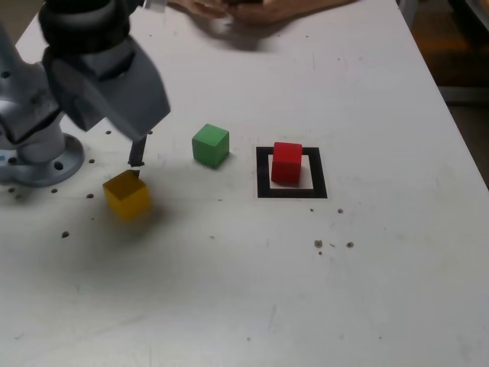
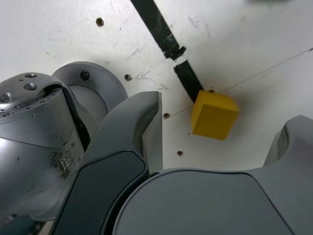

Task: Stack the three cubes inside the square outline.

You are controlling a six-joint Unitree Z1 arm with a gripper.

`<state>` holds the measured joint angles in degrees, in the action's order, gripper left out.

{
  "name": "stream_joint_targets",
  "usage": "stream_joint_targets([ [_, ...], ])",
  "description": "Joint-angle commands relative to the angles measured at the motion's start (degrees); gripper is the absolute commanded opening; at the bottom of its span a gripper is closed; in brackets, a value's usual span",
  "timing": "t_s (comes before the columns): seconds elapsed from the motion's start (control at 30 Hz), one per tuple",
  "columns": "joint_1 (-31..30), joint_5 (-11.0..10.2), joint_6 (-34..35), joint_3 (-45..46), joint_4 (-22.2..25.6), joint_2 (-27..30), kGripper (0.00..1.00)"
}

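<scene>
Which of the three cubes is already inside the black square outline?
The red cube. It sits within the square outline, while the green cube and yellow cube lie outside it on the exterior view's left.

Arm bent low, end effector pointing down, jaws wide apart.

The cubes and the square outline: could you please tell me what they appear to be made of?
The yellow cube, green cube and red cube look like painted wood or hard plastic: flat, even colour, crisp edges, matte faces without glare. Which of the two cannot be told. The square outline looks like black tape stuck flat on the white table, with straight strips and a dull sheen.
</scene>
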<state>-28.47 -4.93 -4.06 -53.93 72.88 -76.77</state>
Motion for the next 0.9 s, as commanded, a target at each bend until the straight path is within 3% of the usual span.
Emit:
stream_joint_targets([
  [0.0,-1.9,0.3,0.9,1.5,-1.3,0.2,0.86],
  [0.17,-5.8,1.6,2.2,8.3,-9.3,-0.4,0.86],
  [0.43,-6.6,3.0,1.8,16.1,-22.2,-3.5,0.86],
  [0.73,-7.1,4.6,0.9,19.5,-29.3,-6.4,0.85],
  [0.87,-7.1,5.0,0.9,20.4,-30.9,-7.3,0.77],
])
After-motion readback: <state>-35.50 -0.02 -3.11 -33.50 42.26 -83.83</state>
